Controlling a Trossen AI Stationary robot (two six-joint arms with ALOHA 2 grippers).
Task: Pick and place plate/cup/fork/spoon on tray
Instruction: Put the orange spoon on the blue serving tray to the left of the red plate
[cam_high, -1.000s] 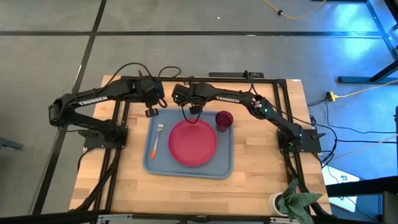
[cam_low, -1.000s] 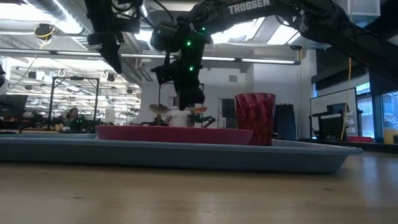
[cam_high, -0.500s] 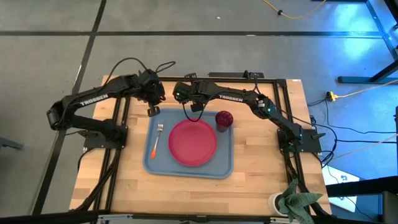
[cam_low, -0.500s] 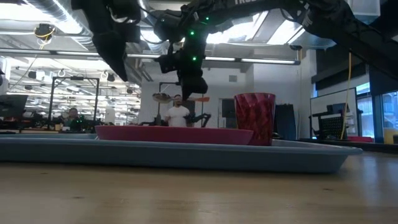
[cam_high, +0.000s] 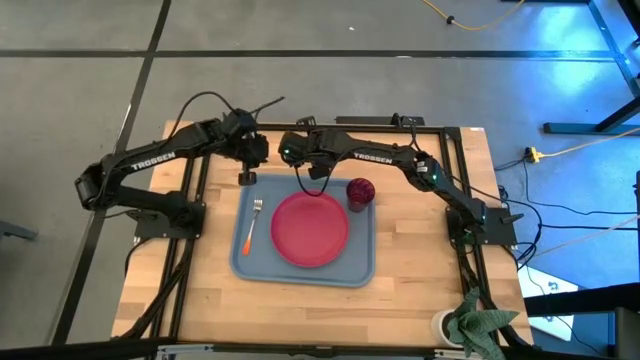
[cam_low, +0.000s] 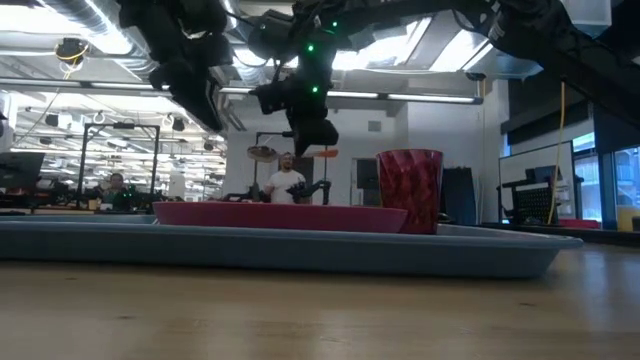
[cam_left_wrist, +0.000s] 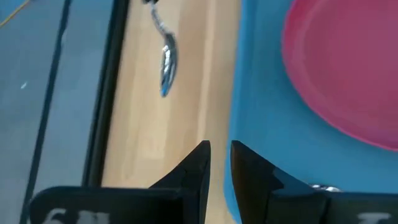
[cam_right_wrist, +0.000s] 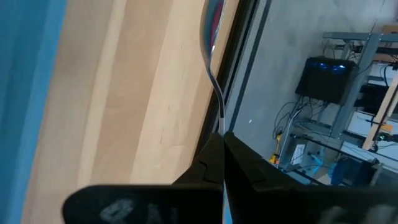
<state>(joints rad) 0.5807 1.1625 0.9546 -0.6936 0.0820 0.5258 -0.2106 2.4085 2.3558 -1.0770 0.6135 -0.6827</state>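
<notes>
Silver-bowled, the spoon (cam_right_wrist: 211, 37) hangs lifted above the tray's (cam_high: 240, 262) far edge, since we still must set it inside; our right gripper (cam_high: 313, 172) is clamped on its handle, bowl pointing away from the fingers. Our left gripper (cam_left_wrist: 216, 163), jaws slightly apart and empty, waits at the tray's far-left corner.

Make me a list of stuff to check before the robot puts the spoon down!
1. Spoon pinched in right claw: ok.
2. Spoon hanging over the tray: not ok, it is over bare wood beside the tray.
3. Plate, cup and fork on tray: ok.
4. Bare tray spot for the spoon: ok.
5. Left claw empty: ok.
</notes>
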